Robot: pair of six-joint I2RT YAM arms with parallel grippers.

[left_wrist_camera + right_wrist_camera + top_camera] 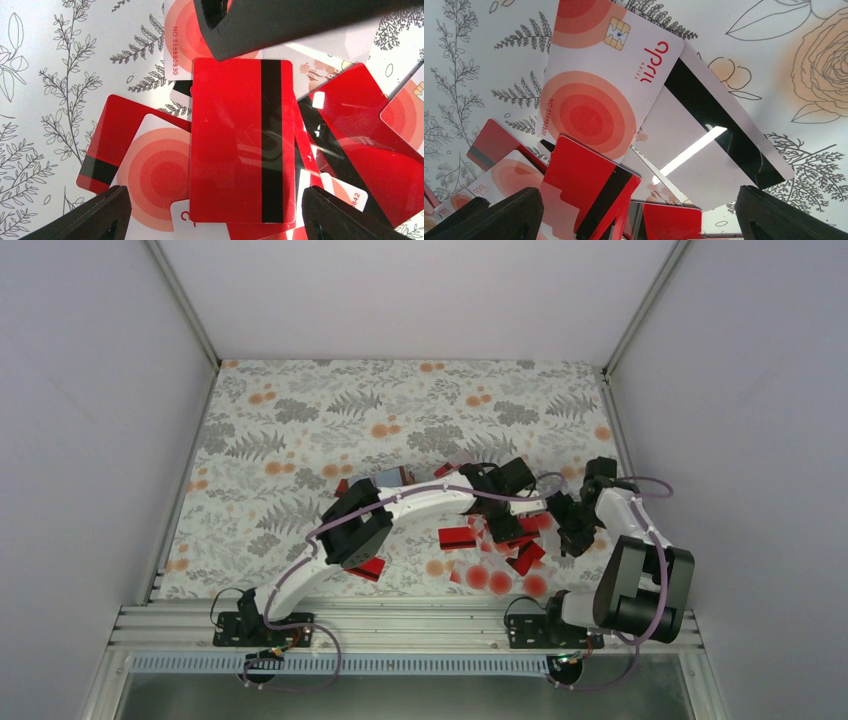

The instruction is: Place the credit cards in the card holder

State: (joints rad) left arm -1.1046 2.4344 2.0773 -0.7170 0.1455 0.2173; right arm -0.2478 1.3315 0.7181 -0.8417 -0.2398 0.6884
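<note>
The credit cards (458, 537) lie in a loose pile at the table's front right, red ones with a black stripe and whitish ones with a red dot. My left gripper (508, 530) is open just above the pile. In the left wrist view a red striped card (240, 140) lies flat between its spread fingers (85, 220). My right gripper (572, 536) is open over the pile's right side. The right wrist view shows a white red-dot card (604, 75) and a tilted red card (589, 190). The card holder (388, 480) lies behind the left arm, partly hidden.
A dark gripper part (300, 20) crosses the top of the left wrist view, close over the cards. A red card (368, 568) lies apart under the left arm. The floral tablecloth (300, 420) stretches to grey walls on three sides.
</note>
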